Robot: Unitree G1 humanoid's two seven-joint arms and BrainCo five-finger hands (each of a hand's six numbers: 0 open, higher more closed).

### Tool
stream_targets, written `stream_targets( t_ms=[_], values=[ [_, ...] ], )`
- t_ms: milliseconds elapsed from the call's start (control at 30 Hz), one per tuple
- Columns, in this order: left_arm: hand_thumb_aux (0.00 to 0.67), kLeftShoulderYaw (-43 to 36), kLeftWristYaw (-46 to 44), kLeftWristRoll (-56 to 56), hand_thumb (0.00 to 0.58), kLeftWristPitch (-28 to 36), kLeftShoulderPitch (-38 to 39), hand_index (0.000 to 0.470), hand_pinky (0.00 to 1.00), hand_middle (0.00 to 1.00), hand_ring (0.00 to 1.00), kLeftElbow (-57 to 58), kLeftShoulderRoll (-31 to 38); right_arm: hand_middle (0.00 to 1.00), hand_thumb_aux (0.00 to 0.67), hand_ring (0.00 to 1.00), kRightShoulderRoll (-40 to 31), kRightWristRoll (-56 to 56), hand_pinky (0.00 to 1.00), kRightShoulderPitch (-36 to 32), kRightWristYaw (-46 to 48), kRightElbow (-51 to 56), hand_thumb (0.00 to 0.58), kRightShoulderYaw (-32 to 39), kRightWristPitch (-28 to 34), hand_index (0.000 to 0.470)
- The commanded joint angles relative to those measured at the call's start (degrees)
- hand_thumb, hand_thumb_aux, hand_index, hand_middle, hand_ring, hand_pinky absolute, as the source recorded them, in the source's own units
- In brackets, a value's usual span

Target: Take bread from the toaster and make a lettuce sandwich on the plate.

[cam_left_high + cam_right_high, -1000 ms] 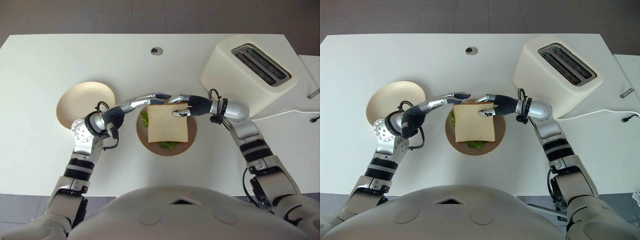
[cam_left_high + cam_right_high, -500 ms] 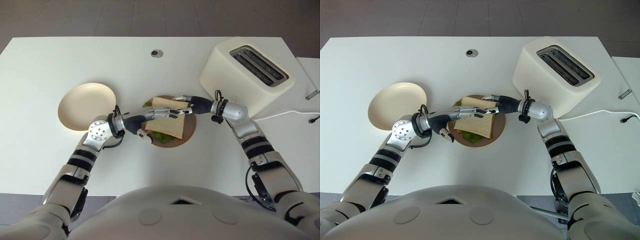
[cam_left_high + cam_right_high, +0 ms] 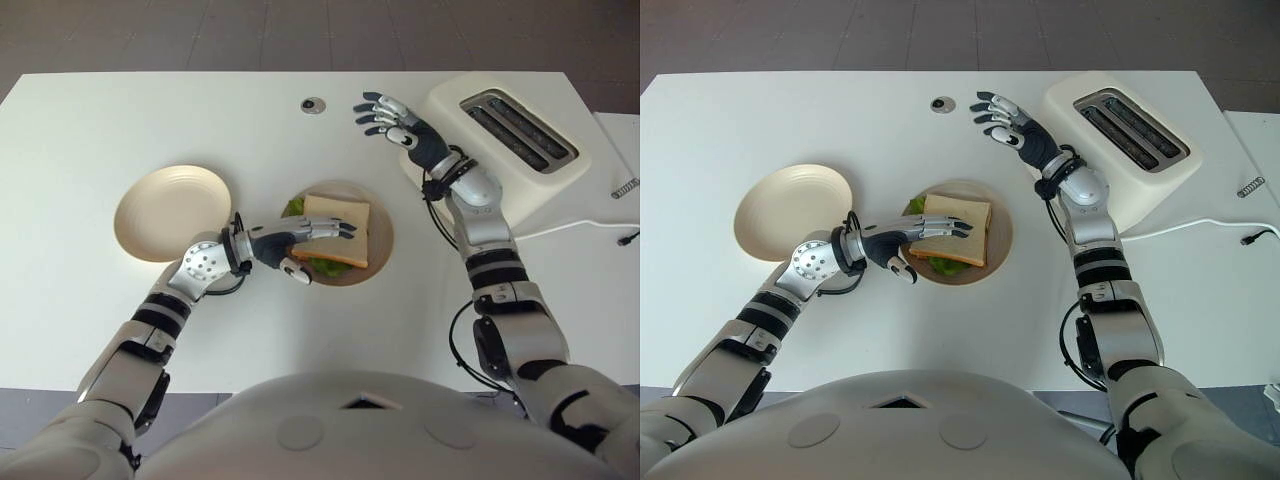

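Left eye view. The right hand [image 3: 400,125] had let go of the top bread slice [image 3: 335,225] and lifted off to the upper centre of the frame, beside the toaster [image 3: 510,150]. A moment before, it was laying that slice down. The slice lay flat on the lettuce [image 3: 325,267], on the brown plate [image 3: 382,245] at mid-frame. We judged the sandwich assembled and little left to do except withdraw the left hand [image 3: 285,243]. The right hand's fingers were spread wide and held nothing.

Right eye view. The left hand had come in from the left, and its fingers [image 3: 945,228] lay stretched across the near part of the slice, with the thumb hanging below by the plate's rim. We could not tell from this angle whether they pressed on the bread or hung just above it. They were not closed around it. The cream plate [image 3: 790,210] sat at centre left, just beside the left wrist.
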Motion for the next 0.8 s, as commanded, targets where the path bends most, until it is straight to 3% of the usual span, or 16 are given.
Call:
stream_targets(
  t_ms=[33, 67, 100, 133, 167, 200, 233, 267, 333, 367, 533, 667, 800],
  values=[
    [0.0, 0.5, 1.8, 1.7, 0.0, 0.5, 1.4, 0.0, 0.0, 0.0, 0.0, 1.8, 0.8, 0.0, 0.0, 0.0, 0.0, 6.7, 0.0, 3.6, 8.5, -7.1, 0.0, 1.2, 2.5, 0.0],
    [0.0, 2.2, 3.3, -1.6, 0.0, -0.7, 0.9, 0.0, 0.0, 0.0, 0.0, 0.4, -0.4, 0.0, 0.0, 0.0, -0.6, 10.1, 0.0, 6.1, 13.5, -11.0, 0.0, 2.6, 3.4, 0.0],
    [0.0, 3.1, 3.2, -8.8, 0.0, -1.8, 0.7, 0.0, 0.0, 0.0, 0.0, -2.8, -1.1, 0.04, 0.097, 0.04, -2.1, 14.5, 0.04, 9.6, 20.3, -16.5, 0.156, 4.5, 3.8, 0.068],
    [0.239, 2.9, 1.6, -17.7, 0.34, -2.4, 1.1, 0.168, 0.0, 0.0, 0.0, -7.3, -0.8, 0.44, 0.347, 0.44, -3.9, 18.8, 0.44, 13.0, 26.7, -21.5, 0.445, 5.9, 4.2, 0.243],
    [0.623, 2.0, -1.2, -26.6, 0.577, -2.2, 2.2, 0.437, 0.0, 0.0, 0.0, -12.2, 0.5, 0.75, 0.586, 0.75, -6.3, 22.7, 0.75, 16.6, 33.6, -26.1, 0.571, 7.3, 4.1, 0.411],
    [0.67, 0.8, -4.6, -33.2, 0.58, -2.0, 3.3, 0.47, 0.0, 0.0, 0.0, -15.8, 2.1, 0.85, 0.67, 0.85, -9.0, 25.5, 0.85, 19.8, 39.7, -29.6, 0.58, 8.5, 4.1, 0.47],
    [0.67, -0.5, -7.9, -37.3, 0.58, -1.7, 4.4, 0.47, 0.08, 0.08, 0.08, -18.0, 3.6, 0.96, 0.67, 0.96, -11.0, 26.9, 0.96, 22.0, 43.8, -31.6, 0.58, 9.2, 4.0, 0.47],
    [0.67, -1.8, -11.6, -40.2, 0.58, -0.8, 5.5, 0.47, 0.23, 0.23, 0.23, -19.6, 4.8, 1.0, 0.67, 1.0, -12.2, 27.4, 1.0, 23.3, 46.2, -32.5, 0.58, 9.5, 4.1, 0.47],
    [0.67, -4.5, -18.7, -43.7, 0.58, 1.5, 7.4, 0.47, 0.96, 0.96, 0.96, -21.7, 6.9, 1.0, 0.67, 1.0, -13.3, 27.4, 1.0, 24.6, 48.7, -32.4, 0.58, 9.5, 4.0, 0.47],
    [0.67, -5.7, -21.9, -44.2, 0.58, 2.4, 8.1, 0.47, 1.0, 1.0, 1.0, -22.0, 7.5, 1.0, 0.67, 1.0, -13.9, 27.6, 1.0, 25.3, 50.1, -32.5, 0.58, 9.6, 4.0, 0.47],
    [0.67, -9.3, -32.9, -38.7, 0.58, 5.7, 10.1, 0.47, 1.0, 1.0, 1.0, -19.0, 9.3, 1.0, 0.67, 1.0, -18.2, 28.9, 1.0, 29.3, 56.9, -34.7, 0.58, 9.2, 4.1, 0.47],
    [0.67, -8.2, -36.6, -35.2, 0.58, 6.4, 10.7, 0.47, 1.0, 1.0, 1.0, -16.0, 10.4, 1.0, 0.67, 1.0, -23.0, 24.1, 1.0, 31.4, 57.5, -33.0, 0.58, 10.9, 2.0, 0.47],
    [0.67, -7.1, -36.3, -31.4, 0.58, 6.3, 11.1, 0.47, 1.0, 1.0, 1.0, -12.5, 9.2, 1.0, 0.67, 1.0, -22.9, 14.2, 1.0, 29.6, 53.0, -25.6, 0.58, 14.4, -2.2, 0.47]
  ],
)
